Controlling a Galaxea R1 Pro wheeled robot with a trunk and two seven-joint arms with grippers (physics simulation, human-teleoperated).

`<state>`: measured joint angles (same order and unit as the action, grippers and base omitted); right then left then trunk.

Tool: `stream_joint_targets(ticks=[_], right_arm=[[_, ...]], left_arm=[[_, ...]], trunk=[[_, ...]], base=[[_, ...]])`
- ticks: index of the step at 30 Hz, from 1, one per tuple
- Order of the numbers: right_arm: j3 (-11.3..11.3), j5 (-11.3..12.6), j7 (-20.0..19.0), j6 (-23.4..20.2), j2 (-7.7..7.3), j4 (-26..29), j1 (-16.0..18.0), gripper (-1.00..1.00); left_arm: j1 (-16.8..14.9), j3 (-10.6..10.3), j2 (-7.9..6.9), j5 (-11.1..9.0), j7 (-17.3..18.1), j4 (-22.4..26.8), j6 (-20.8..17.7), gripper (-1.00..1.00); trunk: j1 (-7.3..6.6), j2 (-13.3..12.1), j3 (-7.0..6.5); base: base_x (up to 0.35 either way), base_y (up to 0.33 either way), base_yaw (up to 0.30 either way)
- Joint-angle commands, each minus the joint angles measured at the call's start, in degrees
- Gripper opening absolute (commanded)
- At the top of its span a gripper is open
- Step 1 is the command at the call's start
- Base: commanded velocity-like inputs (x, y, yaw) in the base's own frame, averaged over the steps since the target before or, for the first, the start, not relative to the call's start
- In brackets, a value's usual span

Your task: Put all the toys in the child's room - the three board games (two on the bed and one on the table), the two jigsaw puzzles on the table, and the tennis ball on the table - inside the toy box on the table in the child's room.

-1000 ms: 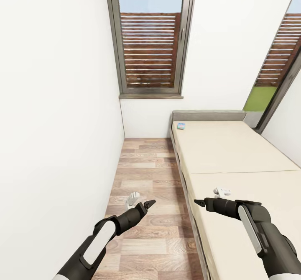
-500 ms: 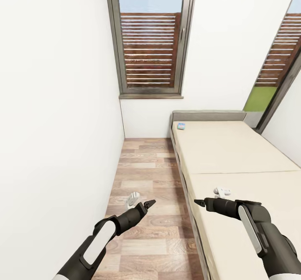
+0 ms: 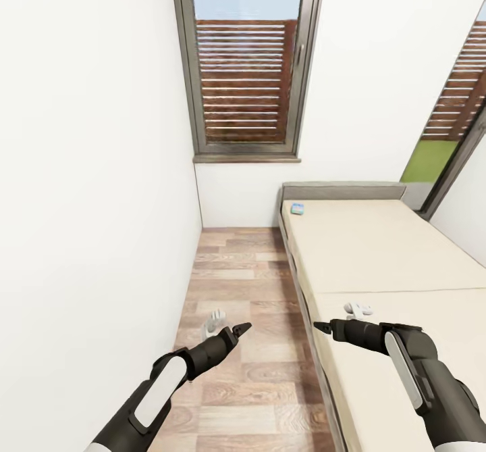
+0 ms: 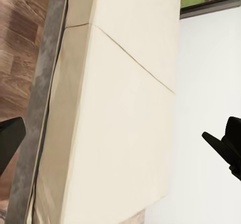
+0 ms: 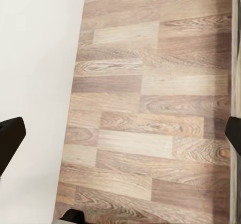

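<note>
A small blue board game (image 3: 296, 208) lies flat on the beige bed (image 3: 378, 256), in the corner by the grey headboard (image 3: 341, 190). Both arms reach forward well short of it. My left gripper (image 3: 229, 327) hangs open over the plank floor beside the bed. My right gripper (image 3: 337, 321) is open above the bed's near edge, holding nothing. The left wrist view looks across the mattress (image 4: 110, 108), with its fingertips (image 4: 225, 144) spread wide. The right wrist view looks down on floorboards (image 5: 150, 108). The table, toy box, jigsaw puzzles and tennis ball are out of view.
A white wall (image 3: 88, 202) runs close on the left. A narrow strip of wood floor (image 3: 246, 283) leads between it and the bed to a tall dark-framed window (image 3: 246, 67). A second window (image 3: 459, 128) stands at the right.
The whole picture has shifted slightly, so the camera moved: the bed, window and floor sit a little to the right and lower. Both arms hold the same pose.
</note>
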<state>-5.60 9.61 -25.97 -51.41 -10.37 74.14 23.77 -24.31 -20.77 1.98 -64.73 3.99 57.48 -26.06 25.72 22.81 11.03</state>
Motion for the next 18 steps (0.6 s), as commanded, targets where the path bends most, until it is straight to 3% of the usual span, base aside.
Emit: stream_joint_targets(ticks=[1,8,18], right_arm=[[-0.06,0.23,-0.04,-0.36,0.00,0.04,0.05,1.00],[-0.05,0.23,-0.04,-0.36,0.00,0.04,0.05,1.00],[-0.07,0.18,-0.04,-0.36,0.00,0.04,0.05,1.00]], left_arm=[[-0.04,0.03,0.01,-0.23,0.05,0.00,-0.22,1.00],[-0.04,0.03,0.00,-0.23,0.05,0.00,-0.19,1.00],[-0.03,0.03,0.04,-0.23,0.06,0.00,-0.19,1.00]], trunk=[[0.06,0.11,0.11],[0.06,0.11,0.11],[0.06,0.11,0.11]], base=[[0.297,0.097,0.000],[0.276,0.092,0.000],[0.088,0.029,0.000]])
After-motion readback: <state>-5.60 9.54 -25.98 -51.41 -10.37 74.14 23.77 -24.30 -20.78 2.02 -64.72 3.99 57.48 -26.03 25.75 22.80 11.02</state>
